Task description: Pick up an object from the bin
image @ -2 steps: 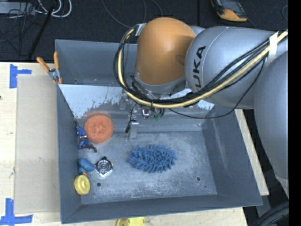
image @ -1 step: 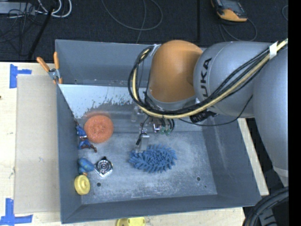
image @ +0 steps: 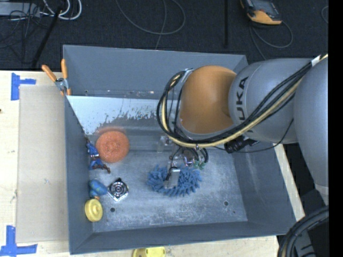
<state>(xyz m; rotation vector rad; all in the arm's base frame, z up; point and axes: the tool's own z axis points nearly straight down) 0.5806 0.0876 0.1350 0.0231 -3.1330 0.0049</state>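
By the bin's (image: 214, 203) left wall an orange disc (image: 112, 145) and small pieces are lying. At mid-bin the gripper (image: 174, 174) is seemingly pressing into a blue shaggy mop head (image: 187, 184) directly beneath; I cannot tell whether it is open or closed.

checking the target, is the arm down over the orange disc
No, the arm hangs over the blue shaggy thing in the middle of the bin, while the orange disc lies apart near the left wall.
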